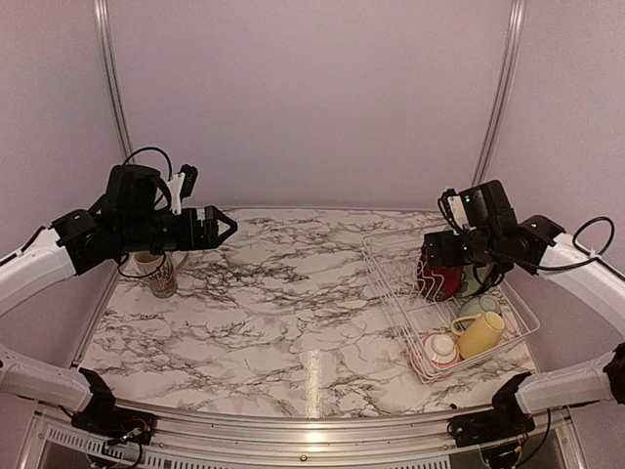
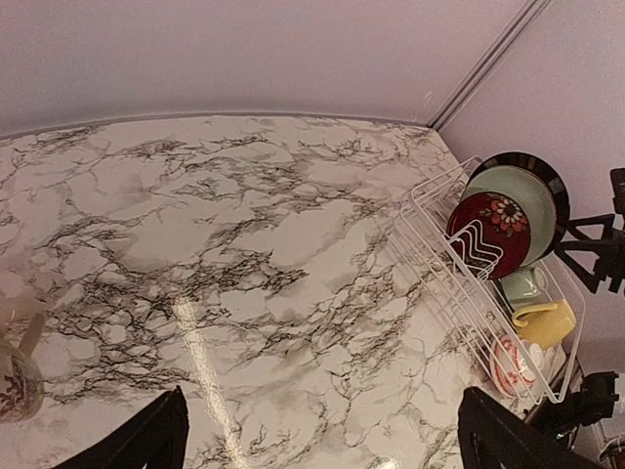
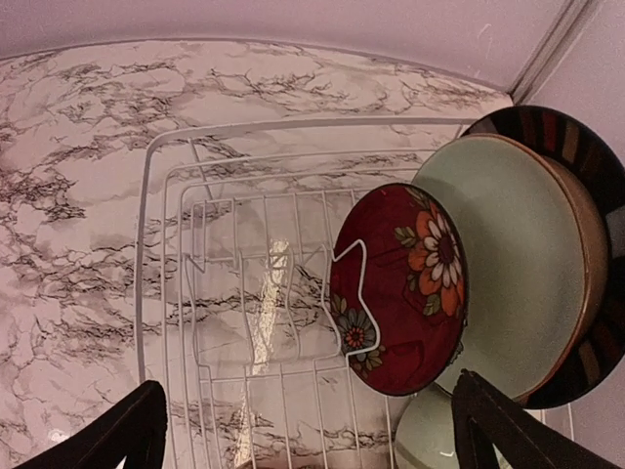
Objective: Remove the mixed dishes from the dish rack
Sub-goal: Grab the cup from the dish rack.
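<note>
- Evidently the unloading has barely begun. Only one piece, a cream printed ceramic mug [image 1: 156, 276], stands out on the white marble-patterned surface [image 1: 293, 303], at the far left beneath the left arm [image 1: 137, 220].
- The rest sits in the rectangular white wire dish rack [image 1: 389, 305] on the right. A round red patterned plate [image 3: 400, 288] stands upright among the tines, with a larger pale green plate [image 3: 508, 254] just behind it and a black-rimmed plate [image 3: 586, 147] behind that.
- At the rack's near end lies a yellow ceramic mug [image 1: 480, 334]. A pale green bowl [image 1: 477, 305] is just beyond it and a red-rimmed white bowl [image 1: 439, 350] is to its left.
- By that count, six pieces appear left to lift out.
- The left arm hangs above the cream mug with its jaws spread wide and empty. The right arm [image 1: 488, 230] hovers over the far half of the rack, its jaws likewise spread and holding nothing.
- From above, the right arm covers most of the upright plates.
- The green plate hides the face of the black-rimmed plate, so only its dark rim shows.
- The left wrist view cuts the cream mug off at its edge.
- The pale green piece is too small to tell bowl from cup with certainty.
- Whether the stacked plates touch one another cannot be told.
</note>
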You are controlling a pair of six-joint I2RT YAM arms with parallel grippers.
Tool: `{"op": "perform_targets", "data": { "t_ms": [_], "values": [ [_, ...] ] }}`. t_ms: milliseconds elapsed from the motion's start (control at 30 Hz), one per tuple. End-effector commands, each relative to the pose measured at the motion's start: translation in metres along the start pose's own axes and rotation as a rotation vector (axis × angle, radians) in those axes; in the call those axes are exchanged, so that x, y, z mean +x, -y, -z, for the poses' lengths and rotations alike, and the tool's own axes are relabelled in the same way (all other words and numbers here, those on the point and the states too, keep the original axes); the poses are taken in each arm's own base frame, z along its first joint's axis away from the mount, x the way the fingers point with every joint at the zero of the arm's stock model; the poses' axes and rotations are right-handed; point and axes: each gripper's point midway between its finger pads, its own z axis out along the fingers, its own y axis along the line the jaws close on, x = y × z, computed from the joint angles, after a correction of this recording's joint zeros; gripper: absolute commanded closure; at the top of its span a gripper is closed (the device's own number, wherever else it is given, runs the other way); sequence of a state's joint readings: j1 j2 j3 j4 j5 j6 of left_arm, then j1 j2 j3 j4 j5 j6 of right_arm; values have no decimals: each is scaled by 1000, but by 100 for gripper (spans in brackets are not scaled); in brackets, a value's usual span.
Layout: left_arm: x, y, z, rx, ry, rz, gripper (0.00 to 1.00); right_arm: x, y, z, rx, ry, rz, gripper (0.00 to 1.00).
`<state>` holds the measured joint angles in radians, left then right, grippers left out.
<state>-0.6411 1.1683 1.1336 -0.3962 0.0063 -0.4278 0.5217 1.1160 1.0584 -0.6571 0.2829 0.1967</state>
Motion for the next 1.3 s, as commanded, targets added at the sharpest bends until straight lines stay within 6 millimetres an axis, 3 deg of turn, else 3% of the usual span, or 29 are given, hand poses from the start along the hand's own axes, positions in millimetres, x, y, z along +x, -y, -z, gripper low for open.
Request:
{"op": "perform_targets", "data": {
  "t_ms": [0,300,433,600,767,967,1267],
  "values": [
    [-25,47,13,251,163,67,1,31,45,-9,149,-151,-174,2],
    [-4,69,6,357,162,64,1,86,88,-5,183,-320,-487,1],
    [-1,71,5,376,161,63,1,97,97,1,189,-343,-572,2],
    [4,74,11,402,163,53,1,125,111,10,213,-408,-656,2],
    [7,72,14,397,164,27,1,148,98,20,163,-472,-715,2],
    [7,72,14,387,157,-7,1,157,83,26,92,-519,-730,2],
    [7,68,19,369,168,-21,1,181,92,24,173,-594,-700,2]
  ]
}}
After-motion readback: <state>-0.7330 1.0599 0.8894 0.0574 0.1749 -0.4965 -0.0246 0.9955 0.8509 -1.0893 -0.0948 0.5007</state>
